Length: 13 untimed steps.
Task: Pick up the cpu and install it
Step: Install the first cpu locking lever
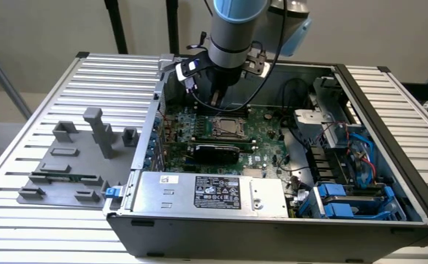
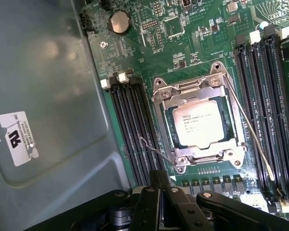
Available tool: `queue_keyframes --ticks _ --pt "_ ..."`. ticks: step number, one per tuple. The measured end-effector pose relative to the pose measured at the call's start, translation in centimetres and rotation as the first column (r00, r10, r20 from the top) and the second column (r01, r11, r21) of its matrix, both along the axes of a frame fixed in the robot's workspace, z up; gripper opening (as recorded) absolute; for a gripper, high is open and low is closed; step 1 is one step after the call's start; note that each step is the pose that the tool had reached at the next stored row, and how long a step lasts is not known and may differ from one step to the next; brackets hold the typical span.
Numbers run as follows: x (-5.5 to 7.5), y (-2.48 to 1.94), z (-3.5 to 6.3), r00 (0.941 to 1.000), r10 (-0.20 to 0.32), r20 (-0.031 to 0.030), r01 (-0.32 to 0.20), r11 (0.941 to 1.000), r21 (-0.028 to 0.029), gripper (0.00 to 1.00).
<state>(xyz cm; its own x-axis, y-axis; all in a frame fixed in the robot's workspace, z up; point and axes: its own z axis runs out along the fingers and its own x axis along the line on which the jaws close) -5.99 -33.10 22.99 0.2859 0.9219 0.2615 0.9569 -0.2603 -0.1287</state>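
The cpu (image 2: pixel 197 124), a silvery square chip with printed text, lies flat inside the metal-framed socket (image 2: pixel 160 103) on the green motherboard (image 2: pixel 183 53). In the exterior view the cpu (image 1: pixel 224 126) sits in the middle of the board inside the open computer case. My gripper (image 2: pixel 160 179) is shut with nothing between its fingers. It hangs above the board beside the socket, apart from the chip. In the exterior view the gripper (image 1: pixel 215 100) hangs just behind the socket, under the grey-blue arm.
Black memory slots (image 2: pixel 132 125) flank the socket on both sides. The case wall (image 2: pixel 43 96) stands close by. A power supply (image 1: pixel 210 192), drive bays with blue clips (image 1: pixel 346 201) and cables fill the case. A grey fixture (image 1: pixel 75 159) sits on the slatted table at the exterior view's left.
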Motion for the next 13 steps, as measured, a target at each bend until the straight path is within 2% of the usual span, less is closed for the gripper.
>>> queue_keyframes --ticks 5,8,11,13 --pt "0.0 0.63 -0.52 1.0000 -0.002 0.0000 0.002 0.9997 -0.0249 0.11" --pt "-0.1 0.69 -0.85 1.0000 -0.004 0.0000 0.004 0.9992 -0.0386 0.11" --pt "-0.1 0.70 -1.20 1.0000 -0.007 0.0002 0.007 0.9988 -0.0487 0.11" --pt "-0.1 0.70 -1.39 1.0000 -0.007 0.0000 0.007 0.9987 -0.0505 0.11"
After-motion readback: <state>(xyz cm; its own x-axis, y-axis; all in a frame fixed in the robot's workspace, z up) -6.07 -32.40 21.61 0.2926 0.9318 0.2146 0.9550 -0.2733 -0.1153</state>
